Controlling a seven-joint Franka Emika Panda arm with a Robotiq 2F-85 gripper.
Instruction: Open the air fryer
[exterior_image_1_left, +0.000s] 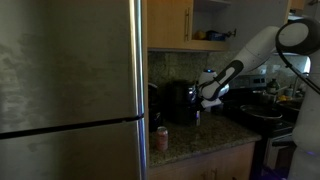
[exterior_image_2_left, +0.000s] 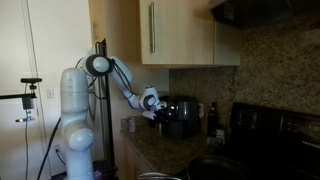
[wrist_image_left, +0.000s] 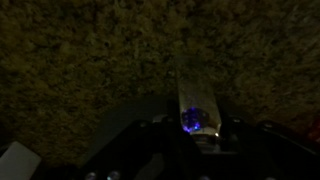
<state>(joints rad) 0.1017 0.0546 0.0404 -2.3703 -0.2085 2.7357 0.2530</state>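
Where the counter begins, at the far left in an exterior view, the stainless fridge (exterior_image_1_left: 70, 90) fills nearly half the scene. Just past its edge, a small red-and-white can (exterior_image_1_left: 161, 138) stands on the speckled stone counter (exterior_image_1_left: 205, 140). Further along, back against the wall and under the wooden cabinets (exterior_image_1_left: 170, 22), sits the air fryer (exterior_image_1_left: 178, 102), black and boxy. The gripper (exterior_image_1_left: 199, 108) hangs just beside it, on the side away from the fridge, and the two touch. The white arm (exterior_image_1_left: 255, 50) climbs from the gripper to the upper right, above the stove (exterior_image_1_left: 268, 115). In both exterior views the gripper is too small and dark to show how its jaws stand. The wrist view gives murky stone and a blue glow (wrist_image_left: 190, 122), and shows them closed on the air fryer's handle.
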